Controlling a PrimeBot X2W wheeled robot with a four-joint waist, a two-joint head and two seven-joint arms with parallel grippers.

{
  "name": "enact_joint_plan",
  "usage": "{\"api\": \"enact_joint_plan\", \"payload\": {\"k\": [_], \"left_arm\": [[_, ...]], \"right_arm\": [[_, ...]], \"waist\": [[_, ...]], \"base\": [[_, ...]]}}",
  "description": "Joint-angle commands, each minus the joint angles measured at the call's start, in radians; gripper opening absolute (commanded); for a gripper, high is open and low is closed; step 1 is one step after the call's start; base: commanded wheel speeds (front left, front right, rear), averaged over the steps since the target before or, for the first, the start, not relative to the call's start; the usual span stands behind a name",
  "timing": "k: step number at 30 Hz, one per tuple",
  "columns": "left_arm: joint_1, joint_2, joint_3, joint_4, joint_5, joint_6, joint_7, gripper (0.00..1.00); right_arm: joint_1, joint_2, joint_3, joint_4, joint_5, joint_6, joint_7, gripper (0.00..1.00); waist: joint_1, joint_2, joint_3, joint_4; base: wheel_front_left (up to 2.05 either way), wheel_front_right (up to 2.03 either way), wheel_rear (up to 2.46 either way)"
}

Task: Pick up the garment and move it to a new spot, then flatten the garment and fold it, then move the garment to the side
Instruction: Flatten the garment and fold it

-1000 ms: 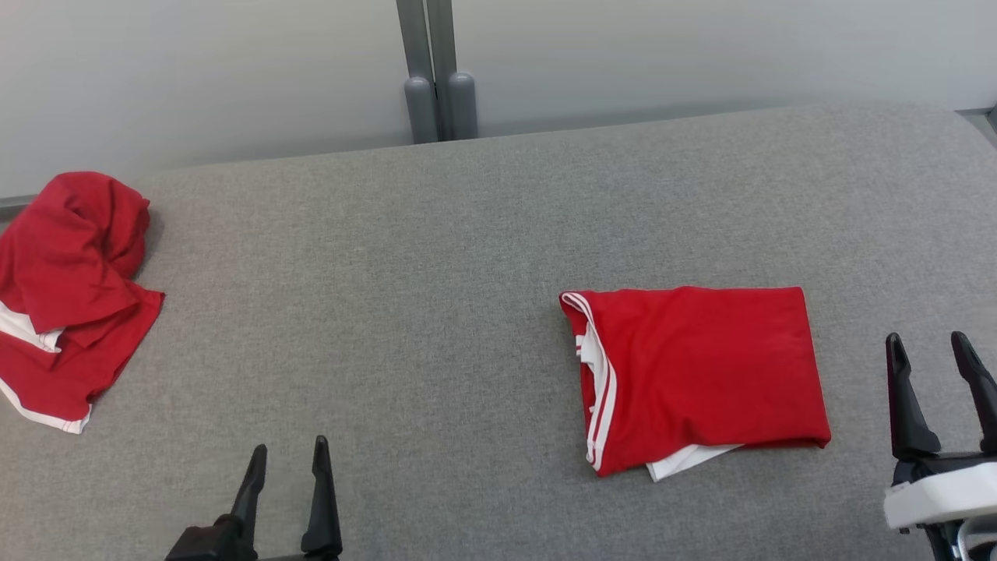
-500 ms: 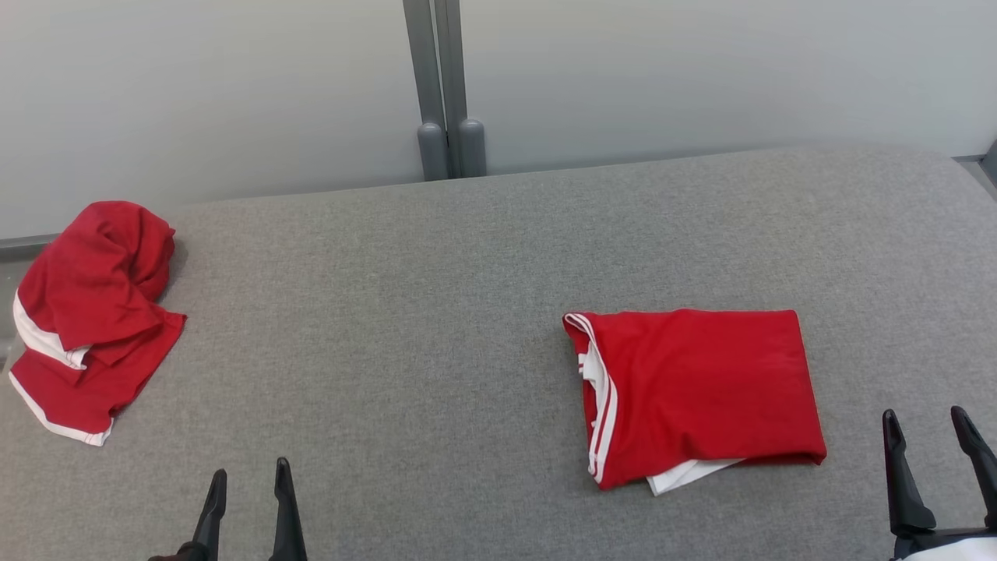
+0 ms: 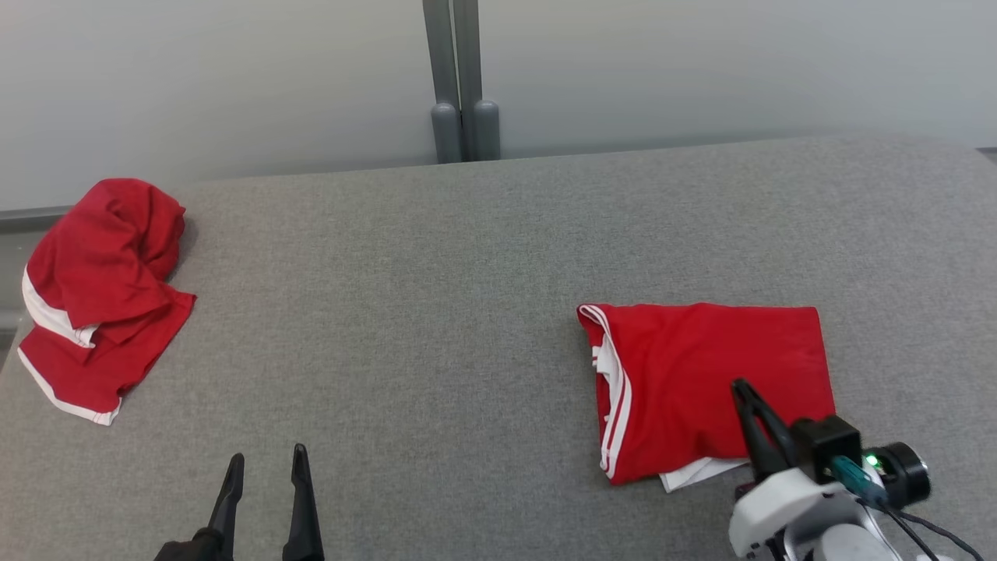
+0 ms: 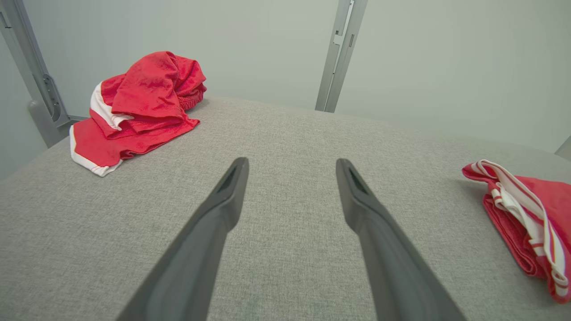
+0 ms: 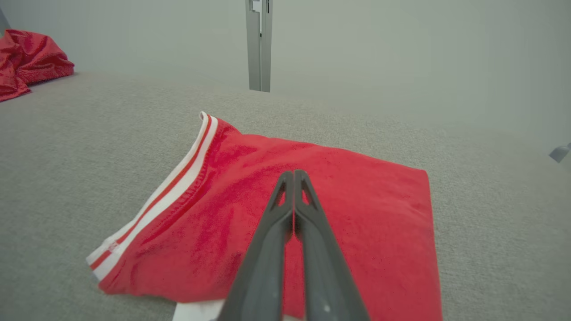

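Observation:
A folded red garment point(image 3: 701, 366) with white stripes lies flat on the grey padded table point(image 3: 428, 312), right of centre. It also appears in the left wrist view point(image 4: 513, 232) and the right wrist view point(image 5: 357, 200). My right gripper point(image 3: 740, 386) is shut, with its fingers pressed together over the garment's near right part point(image 5: 293, 173). I see no cloth pinched between them. My left gripper point(image 3: 266, 456) stands open over bare table near the front edge point(image 4: 291, 161), far from the garment.
A second red garment point(image 3: 101, 288), crumpled in a heap, lies at the table's far left edge point(image 4: 142, 98). A grey metal post point(image 3: 465, 78) rises behind the table's back edge against a pale wall.
My right gripper came in from the garment's right side to above its near right part and went from open to shut. The head camera shifted. The left gripper stays open.

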Motion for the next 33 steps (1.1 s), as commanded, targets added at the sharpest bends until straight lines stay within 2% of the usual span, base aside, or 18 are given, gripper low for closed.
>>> {"api": "enact_joint_plan", "payload": {"k": [1, 7, 10, 17, 20, 25, 26, 27, 28, 30, 33], "left_arm": [[-0.025, 0.003, -0.004, 0.002, 0.0, -0.006, 0.0, 1.0], [-0.045, 0.003, -0.017, 0.018, 0.004, -0.01, 0.0, 1.0], [-0.053, 0.003, -0.015, 0.021, -0.002, -0.009, 0.0, 1.0], [-0.051, 0.003, -0.012, 0.026, -0.014, -0.001, 0.0, 1.0], [-0.054, 0.003, -0.01, 0.025, -0.016, 0.001, 0.0, 1.0], [-0.059, 0.003, 0.017, 0.005, -0.015, 0.009, 0.0, 1.0], [-0.057, 0.003, 0.023, 0.002, -0.014, 0.01, 0.0, 1.0], [-0.054, 0.003, 0.03, -0.002, -0.012, 0.009, 0.0, 1.0], [-0.051, 0.003, 0.036, -0.004, -0.01, 0.009, 0.0, 1.0], [-0.035, 0.003, 0.048, -0.006, -0.008, 0.007, 0.0, 1.0], [-0.016, 0.003, 0.062, -0.012, -0.001, 0.005, 0.0, 1.0]], "right_arm": [[-0.056, 0.012, 0.016, 0.06, -0.016, 0.0, -0.003, 0.0], [-0.219, 0.055, 0.066, 0.291, -0.063, 0.0, -0.003, 0.0], [-0.259, 0.058, 0.12, 0.333, -0.055, 0.0, -0.003, 0.0], [-0.3, 0.058, 0.277, 0.407, 0.067, 0.0, -0.003, 0.0], [-0.308, 0.059, 0.329, 0.364, 0.113, 0.0, -0.003, 0.0], [-0.24, 0.055, 0.277, 0.116, 0.114, 0.0, -0.003, 0.0], [-0.217, 0.046, 0.254, 0.061, 0.108, 0.0, -0.003, 0.18], [-0.186, 0.03, 0.221, -0.004, 0.098, 0.0, -0.003, 0.75], [-0.157, 0.022, 0.194, -0.056, 0.095, 0.0, -0.003, 1.0], [-0.08, 0.004, 0.125, -0.162, 0.095, 0.0, -0.003, 1.0], [0.018, -0.035, 0.022, -0.249, 0.082, 0.0, -0.003, 1.0]], "waist": [[0.0, 0.0, 0.024, 0.02], [0.0, 0.0, 0.05, 0.072], [0.0, 0.0, 0.06, 0.092], [0.0, 0.0, 0.077, 0.092], [0.0, 0.0, 0.083, 0.07], [0.0, 0.0, 0.085, 0.019], [0.0, 0.0, 0.082, 0.009], [0.0, 0.0, 0.08, -0.003], [0.0, 0.0, 0.075, -0.013], [0.0, 0.0, 0.056, -0.033], [0.0, 0.0, 0.038, -0.054]], "base": [[0.0, 0.0, 0.0], [0.0, 0.0, 0.0], [0.0, 0.0, 0.0], [0.0, 0.0, 0.0], [0.0, 0.0, 0.0], [0.0, 0.0, 0.0], [0.0, 0.0, 0.0], [0.0, 0.0, 0.0], [0.0, 0.0, 0.0], [0.0, 0.0, 0.0], [0.0, 0.0, 0.0]]}}
